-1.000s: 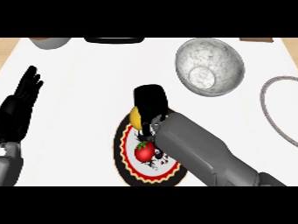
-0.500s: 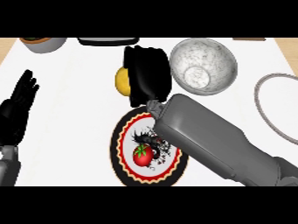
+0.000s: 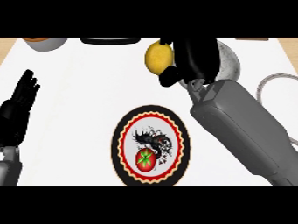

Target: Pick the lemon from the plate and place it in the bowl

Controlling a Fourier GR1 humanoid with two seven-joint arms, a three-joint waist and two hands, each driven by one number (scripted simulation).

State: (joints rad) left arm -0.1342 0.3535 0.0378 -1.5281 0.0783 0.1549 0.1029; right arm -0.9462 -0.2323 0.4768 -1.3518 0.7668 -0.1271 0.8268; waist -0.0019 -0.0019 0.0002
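White counter [image 3: 80,100], right hand [image 3: 193,57] curled round the lemon [image 3: 159,57] at upper centre, beside the bowl [image 3: 231,65]; plate [image 3: 126,135] lower centre; left hand [image 3: 15,111] open, resting at left edge

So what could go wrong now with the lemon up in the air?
The lemon sticks out past the right hand's fingers, left of the bowl; let go there, it might land on the counter. The hand hides most of the bowl, so aiming could be hard. The forearm might brush the bowl's rim.
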